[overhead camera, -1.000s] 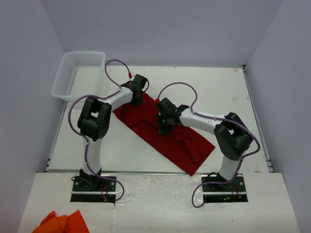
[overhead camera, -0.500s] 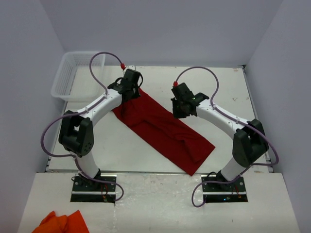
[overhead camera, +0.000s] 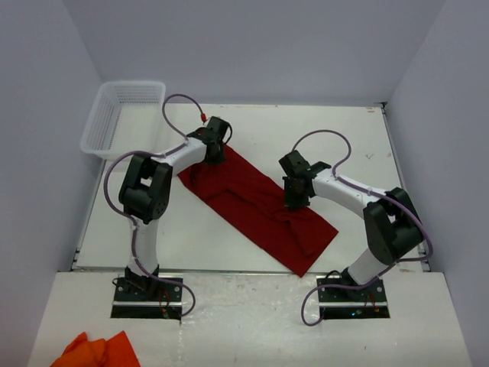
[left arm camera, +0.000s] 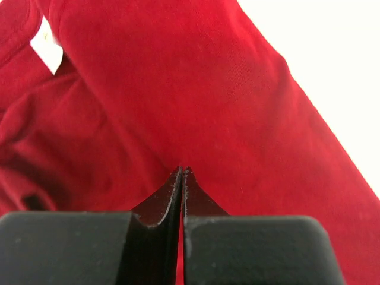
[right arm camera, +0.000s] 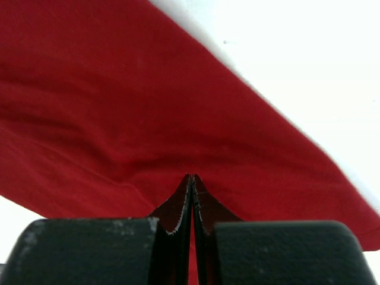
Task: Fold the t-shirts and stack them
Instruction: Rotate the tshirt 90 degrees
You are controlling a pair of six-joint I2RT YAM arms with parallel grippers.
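On white table point(overhead camera: 344, 130) between pale walls point(overhead camera: 252, 46), red t-shirt point(overhead camera: 252, 202) lying diagonally, left gripper point(left arm camera: 181, 173) and right gripper point(right arm camera: 191, 179) fully closed, tips at cloth, basket point(overhead camera: 93, 131) far-left.

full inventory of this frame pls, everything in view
shirt: 1, red, flat, diagonal across mid table
tag: 1, white, on the shirt near the left gripper
basket: 1, white, far left corner
cloth: 1, orange, bunched, near left, in front of the arm bases
table: 1, white
arms: 2, white and black, purple cables
left gripper: 1, black, shut, at the shirt's far end
right gripper: 1, black, shut, at the shirt's right edge
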